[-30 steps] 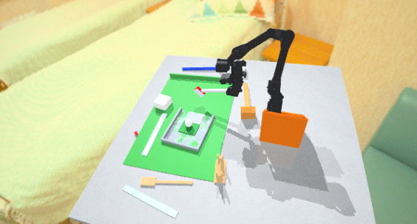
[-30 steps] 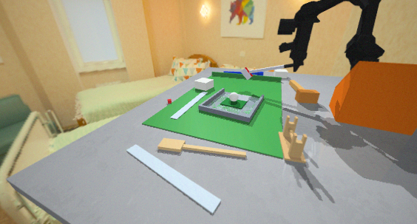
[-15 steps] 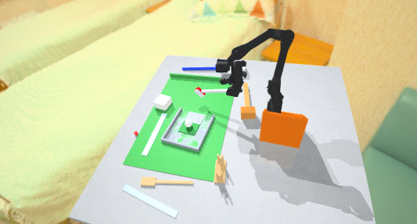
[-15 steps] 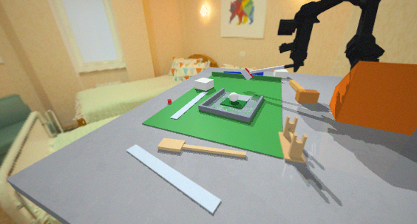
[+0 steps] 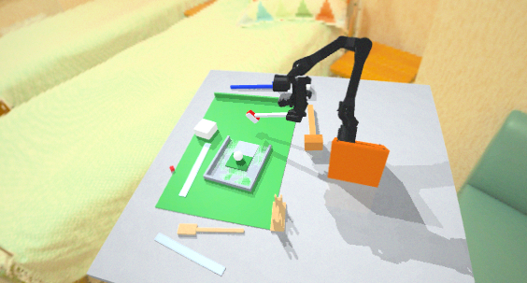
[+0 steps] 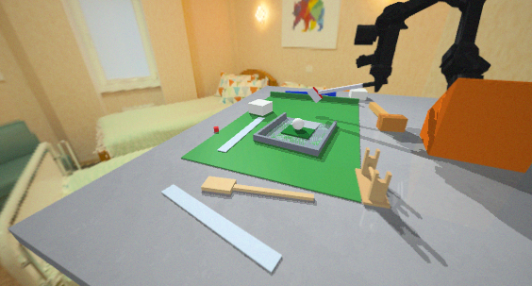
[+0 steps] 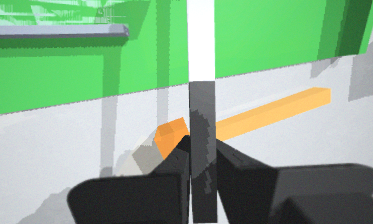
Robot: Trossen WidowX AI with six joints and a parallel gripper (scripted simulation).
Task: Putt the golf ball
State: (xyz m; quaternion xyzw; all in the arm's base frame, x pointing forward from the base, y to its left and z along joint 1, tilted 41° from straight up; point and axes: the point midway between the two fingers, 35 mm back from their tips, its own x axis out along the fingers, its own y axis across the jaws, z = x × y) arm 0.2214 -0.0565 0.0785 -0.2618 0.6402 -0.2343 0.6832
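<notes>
Wrist view showing claw [image 7: 203,165] pinching red putter [image 7: 201,50] by its dark grip, top view revealing golf ball [image 5: 238,155] sitting on raised green [image 5: 239,161]

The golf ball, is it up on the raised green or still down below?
On it: the golf ball sits on the raised green.

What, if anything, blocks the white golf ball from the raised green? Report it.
Nothing visible does: the white golf ball already sits on the dark green raised pad inside the grey walled frame. The hand holds the red-headed putter above the mat.
</notes>
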